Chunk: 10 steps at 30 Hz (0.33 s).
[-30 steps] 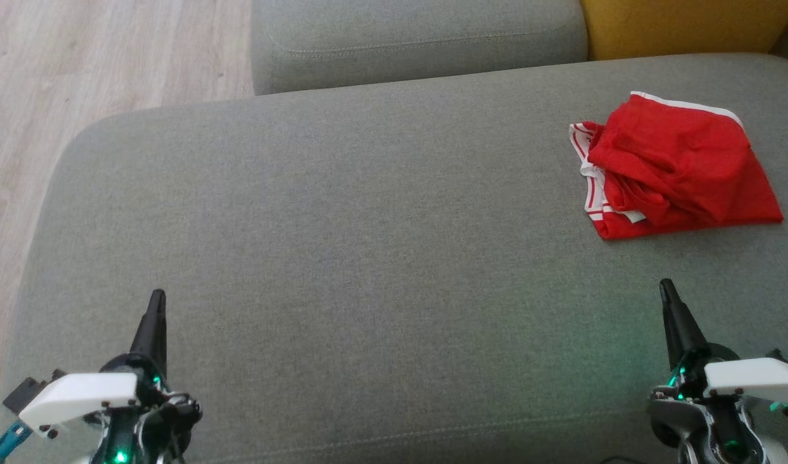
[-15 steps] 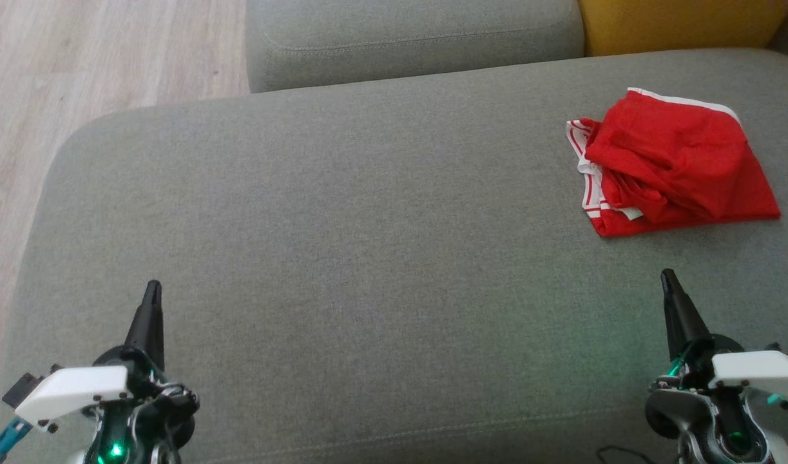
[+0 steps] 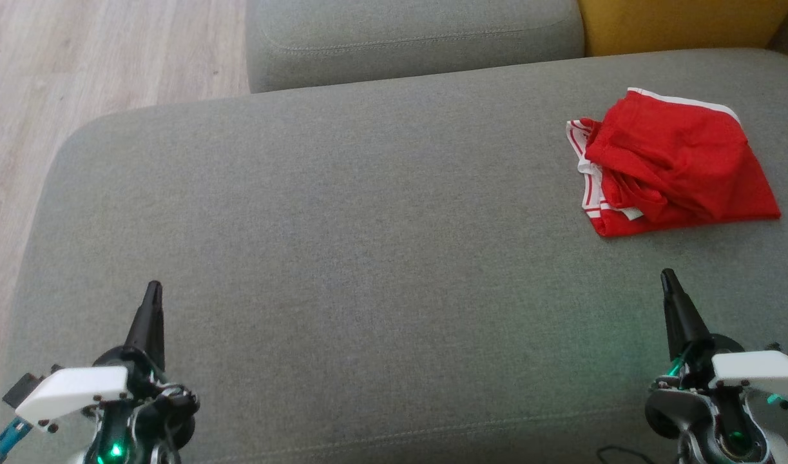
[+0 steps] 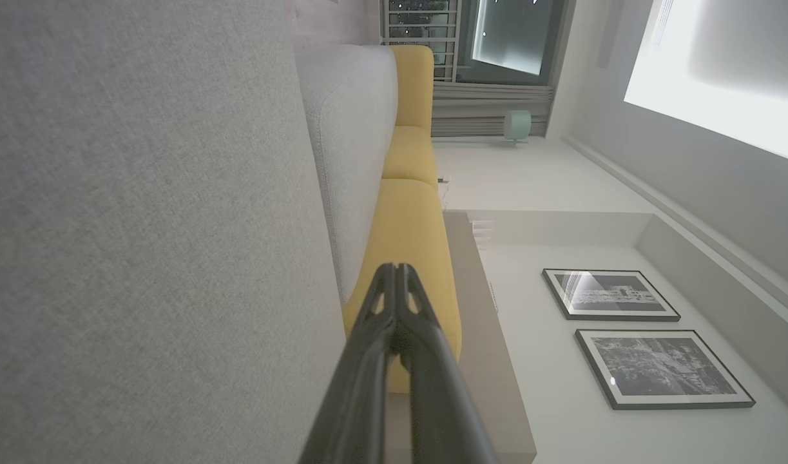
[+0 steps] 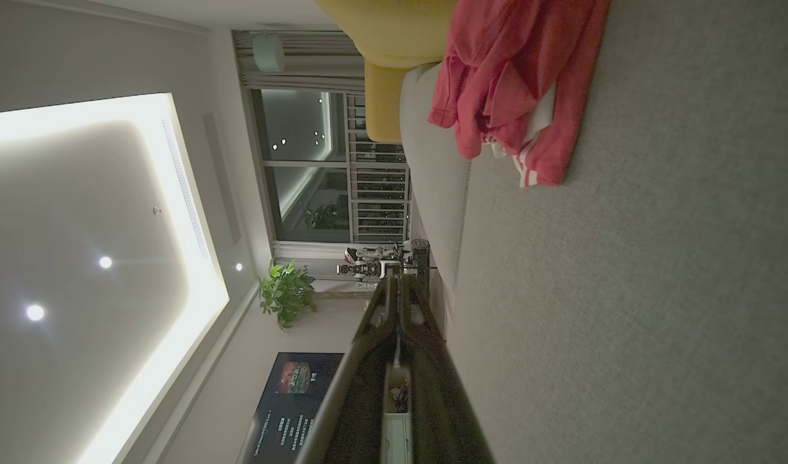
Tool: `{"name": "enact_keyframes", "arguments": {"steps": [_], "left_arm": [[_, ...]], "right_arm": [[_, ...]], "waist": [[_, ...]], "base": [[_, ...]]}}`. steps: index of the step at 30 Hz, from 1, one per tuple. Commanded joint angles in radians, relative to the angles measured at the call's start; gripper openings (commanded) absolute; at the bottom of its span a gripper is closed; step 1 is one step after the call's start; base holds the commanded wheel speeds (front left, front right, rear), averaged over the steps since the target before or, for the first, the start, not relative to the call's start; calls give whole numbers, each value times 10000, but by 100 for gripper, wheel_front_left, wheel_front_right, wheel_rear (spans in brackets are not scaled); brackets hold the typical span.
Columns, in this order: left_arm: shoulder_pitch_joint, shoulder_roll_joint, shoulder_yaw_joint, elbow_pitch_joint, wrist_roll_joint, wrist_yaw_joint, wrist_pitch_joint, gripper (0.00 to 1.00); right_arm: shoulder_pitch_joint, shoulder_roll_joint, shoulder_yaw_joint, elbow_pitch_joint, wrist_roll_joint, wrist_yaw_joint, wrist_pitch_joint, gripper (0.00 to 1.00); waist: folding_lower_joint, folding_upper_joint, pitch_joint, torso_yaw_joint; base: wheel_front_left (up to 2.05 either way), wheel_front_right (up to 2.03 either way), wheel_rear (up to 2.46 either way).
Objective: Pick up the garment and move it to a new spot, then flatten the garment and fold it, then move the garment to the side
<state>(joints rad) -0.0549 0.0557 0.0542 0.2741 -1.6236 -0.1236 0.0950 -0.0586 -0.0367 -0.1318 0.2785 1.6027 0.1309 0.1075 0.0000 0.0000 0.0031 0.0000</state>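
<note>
**Red shorts at the far right of the sofa seat; both end effectors shut and clear**

Observation. The red shorts, with white trim at the waistband and hems, lie on the grey sofa seat near its far right edge. They form a compact, layered bundle, roughly rectangular. The top layer is creased and the white-striped edges show along the left side. In the right wrist view the shorts rest on the seat with nothing touching them.

End effectors. The left end effector sits at the near left of the seat and the right end effector at the near right. Each has its fingers pressed together and holds nothing, and both wrist views show the tips meeting. The right one is nearer the shorts but apart from them.

Judgement. The scene fits two stages. The bundle may be awaiting pick-up and flattening, or it may already be folded and set aside at the right. The frames do not settle which, so no move is noted.

Handling notes, valid either way. The fabric looks thin and slippery, and the layers sit loosely on each other. Any contact is likely to drag the top layer alone and spoil the stack. The soft seat gives under pressure, so a low approach could snag the upholstery. The bundle lies close to the seat edge, which leaves little margin on that side.
</note>
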Motion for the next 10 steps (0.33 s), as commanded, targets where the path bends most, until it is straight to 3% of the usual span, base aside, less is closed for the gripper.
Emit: {"name": "enact_keyframes", "arguments": {"steps": [1,10], "left_arm": [[-516,75,420,-295,4,-71,41,0],[-518,62,439,-295,20,-71,56,0]], "right_arm": [[-493,-135,181,-338,59,-2,57,0],[-493,-135,181,-338,59,-2,57,0]], "waist": [[0,0,0,1],[0,0,0,1]], "base": [[0,0,0],[0,0,0]]}}
